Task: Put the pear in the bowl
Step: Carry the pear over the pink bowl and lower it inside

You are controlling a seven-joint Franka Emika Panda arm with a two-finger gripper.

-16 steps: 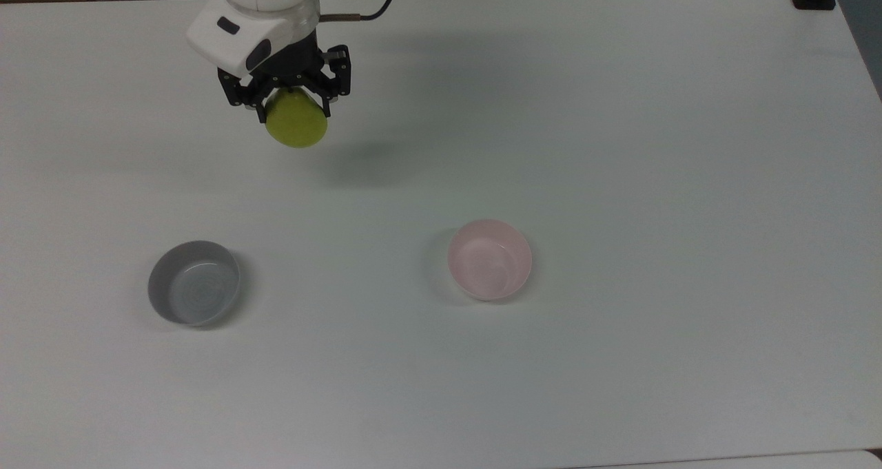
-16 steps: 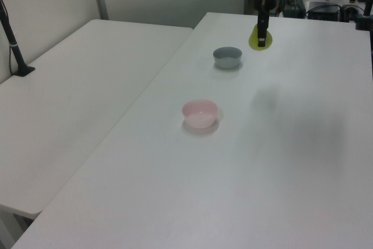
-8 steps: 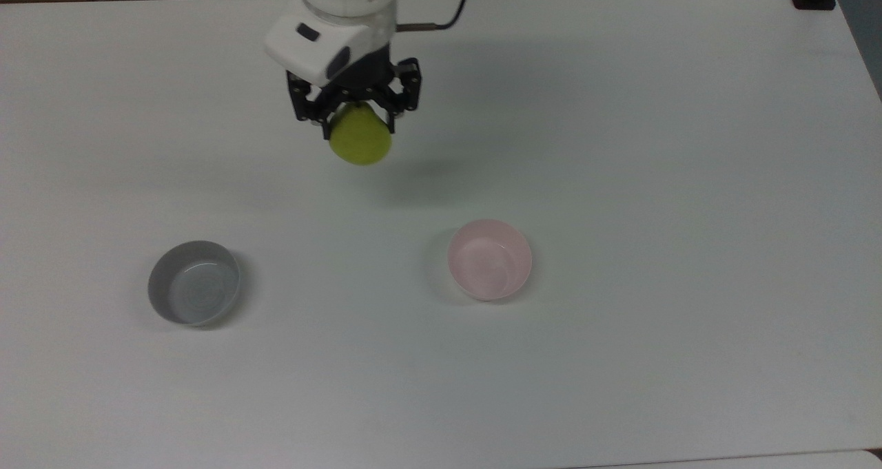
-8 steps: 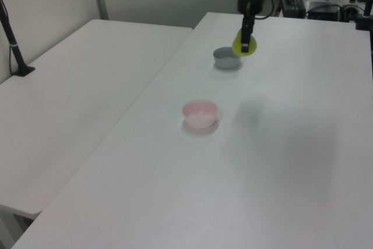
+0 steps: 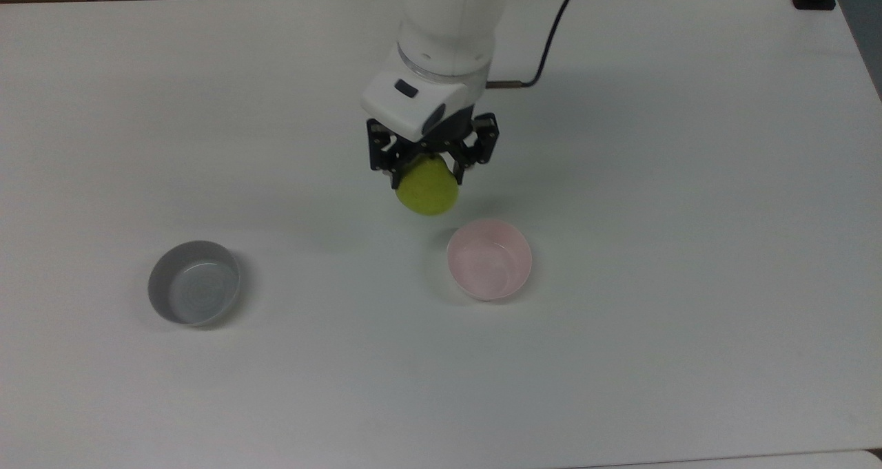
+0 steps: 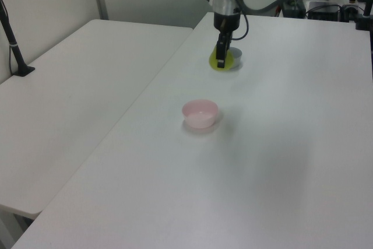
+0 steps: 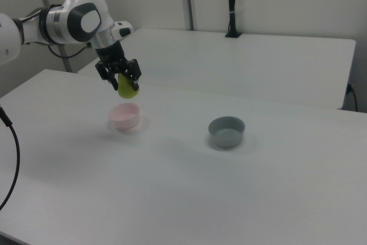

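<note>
Franka Panda arm [image 5: 451, 14]: glossy white rounded segments; grey joint cap in the right view; white wrist housing with a small dark oval mark; black two-finger gripper [image 5: 428, 169] of angular linkages dotted with pale screws; black cable [image 5: 551, 35] ending in a brownish connector.

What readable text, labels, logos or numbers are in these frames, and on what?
None can be read.
The gripper and the white arm housing above it: a dark patch, no legible characters.
The pear, pink bowl and grey bowl: plain, no markings.
The white table: bare surface, no print or stickers.
</note>
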